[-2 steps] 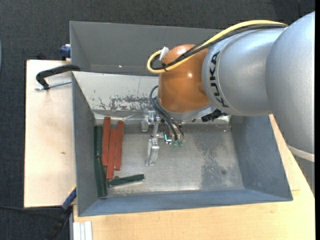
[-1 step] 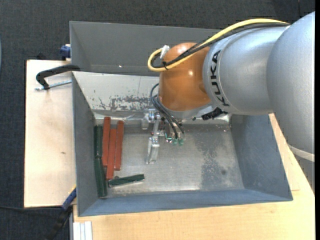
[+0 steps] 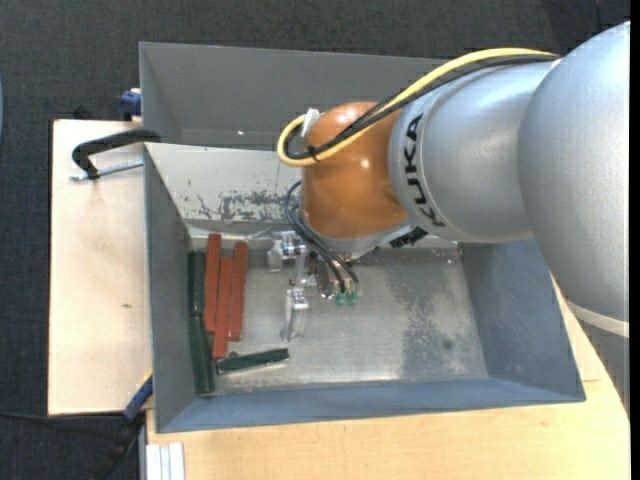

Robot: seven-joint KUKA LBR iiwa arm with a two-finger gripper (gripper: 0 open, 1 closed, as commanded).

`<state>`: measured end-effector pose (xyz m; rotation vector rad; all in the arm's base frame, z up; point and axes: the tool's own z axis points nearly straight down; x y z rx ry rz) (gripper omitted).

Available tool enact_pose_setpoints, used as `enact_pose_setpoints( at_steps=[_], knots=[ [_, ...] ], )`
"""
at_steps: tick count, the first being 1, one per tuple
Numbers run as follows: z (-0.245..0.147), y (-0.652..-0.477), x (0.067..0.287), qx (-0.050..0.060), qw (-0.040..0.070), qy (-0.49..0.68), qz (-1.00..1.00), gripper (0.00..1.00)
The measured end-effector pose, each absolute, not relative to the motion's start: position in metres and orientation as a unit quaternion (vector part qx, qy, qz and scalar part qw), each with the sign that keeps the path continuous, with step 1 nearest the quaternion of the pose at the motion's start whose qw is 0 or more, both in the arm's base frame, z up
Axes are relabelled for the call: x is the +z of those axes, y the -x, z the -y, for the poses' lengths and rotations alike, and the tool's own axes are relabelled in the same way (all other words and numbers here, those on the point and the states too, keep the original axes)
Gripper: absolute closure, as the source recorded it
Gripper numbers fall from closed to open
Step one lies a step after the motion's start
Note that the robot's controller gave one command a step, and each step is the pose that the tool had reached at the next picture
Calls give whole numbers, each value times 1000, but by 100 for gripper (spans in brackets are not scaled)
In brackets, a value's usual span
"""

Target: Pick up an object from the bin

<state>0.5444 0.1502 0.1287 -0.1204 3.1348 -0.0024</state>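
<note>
**A:** A dark ground [image 3: 60,48] lies behind the open grey metal bin [image 3: 170,268]. What does the bin hold?

**B:** A few flat red-brown bars [image 3: 227,298] lie side by side, lengthwise, near one wall. Between them and that wall two dark green bars lie end to end along the wall's foot, parallel to them. A short dark green bar [image 3: 252,361] lies slantwise just past their near ends, close to them.

**A:** And the robot?

**B:** The silver arm [image 3: 500,158] comes in from the side opposite the red-brown bars. Its wrist carries an orange dome-shaped cover [image 3: 345,183], and a yellow cable [image 3: 420,83] loops over it. The end effector [image 3: 296,316] hangs below the cover. It is near the red-brown bars but apart from them, on the side away from the wall, over a bare scuffed patch of the bin's floor.

**A:** Is the end effector spread or pressed together?

**B:** He cannot tell, because the metal parts overlap from above. The red-brown bars and the short dark green bar are the things nearest to it, and they lie flat on the floor.
</note>
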Motion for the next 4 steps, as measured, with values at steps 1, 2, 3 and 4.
enact_pose_setpoints(
  at_steps=[1, 2, 3, 4],
  knots=[
    [-161, -509, 91, 4, 2, 95, -995, 0],
    [-151, -504, 82, -1, -1, 63, -998, 0],
    [-157, -501, 71, 1, 0, 53, -999, 100],
    [-157, -501, 71, 1, 0, 53, -999, 100]
  ],
)
